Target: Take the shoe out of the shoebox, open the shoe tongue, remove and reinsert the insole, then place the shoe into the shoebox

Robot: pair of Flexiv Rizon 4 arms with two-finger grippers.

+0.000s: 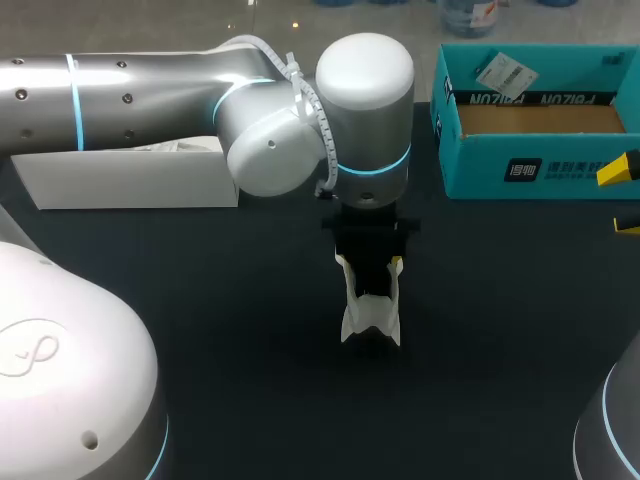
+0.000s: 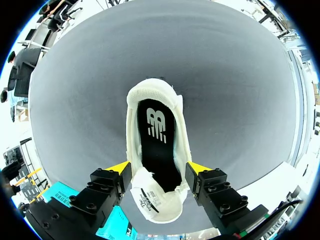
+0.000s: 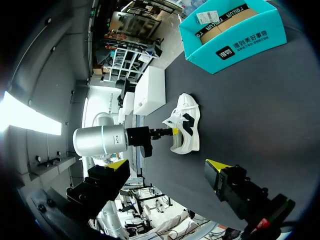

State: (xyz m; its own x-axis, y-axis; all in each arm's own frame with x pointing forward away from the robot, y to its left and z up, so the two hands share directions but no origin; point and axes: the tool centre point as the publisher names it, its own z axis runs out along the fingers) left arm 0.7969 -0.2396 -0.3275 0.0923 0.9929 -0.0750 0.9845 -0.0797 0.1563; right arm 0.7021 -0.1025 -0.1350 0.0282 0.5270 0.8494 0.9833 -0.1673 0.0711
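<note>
Left tool (image 2: pixel 158 169) clasps shoe (image 2: pixel 156 125); right tool (image 3: pixel 167 166) spread.

A white box (image 1: pixel 130 180) lies on the dark table (image 1: pixel 500 330), well apart from the left fingers (image 1: pixel 396 265), farther back and out to their left.

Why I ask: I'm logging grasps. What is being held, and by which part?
The left gripper clasps the shoe across its two sides, near the tongue. The right gripper is open and holds nothing.
</note>
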